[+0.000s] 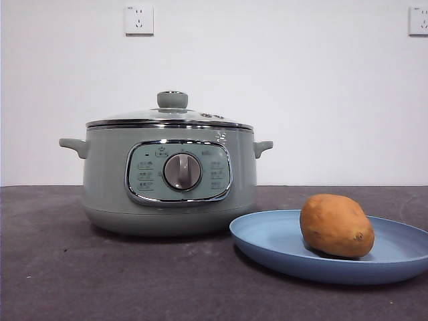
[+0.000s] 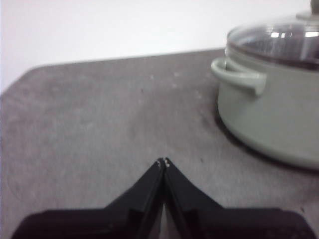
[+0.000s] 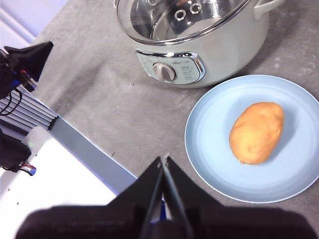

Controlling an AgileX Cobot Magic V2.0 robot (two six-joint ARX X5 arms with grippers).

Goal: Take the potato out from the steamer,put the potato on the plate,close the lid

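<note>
With the potato (image 1: 336,225) lying on the plate (image 1: 267,244) and the lid (image 1: 172,114) seated on the steamer (image 1: 107,180), both claws, closed and empty, are best being kept clear.

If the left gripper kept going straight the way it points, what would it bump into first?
Probably nothing but bare table: the left gripper, shut, points past the steamer, which sits off to one side, though depth is hard to judge.

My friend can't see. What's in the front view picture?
A brown potato lies on a blue plate, beside a green steamer whose glass lid is closed. They sit on a dark grey table before a white wall.
</note>
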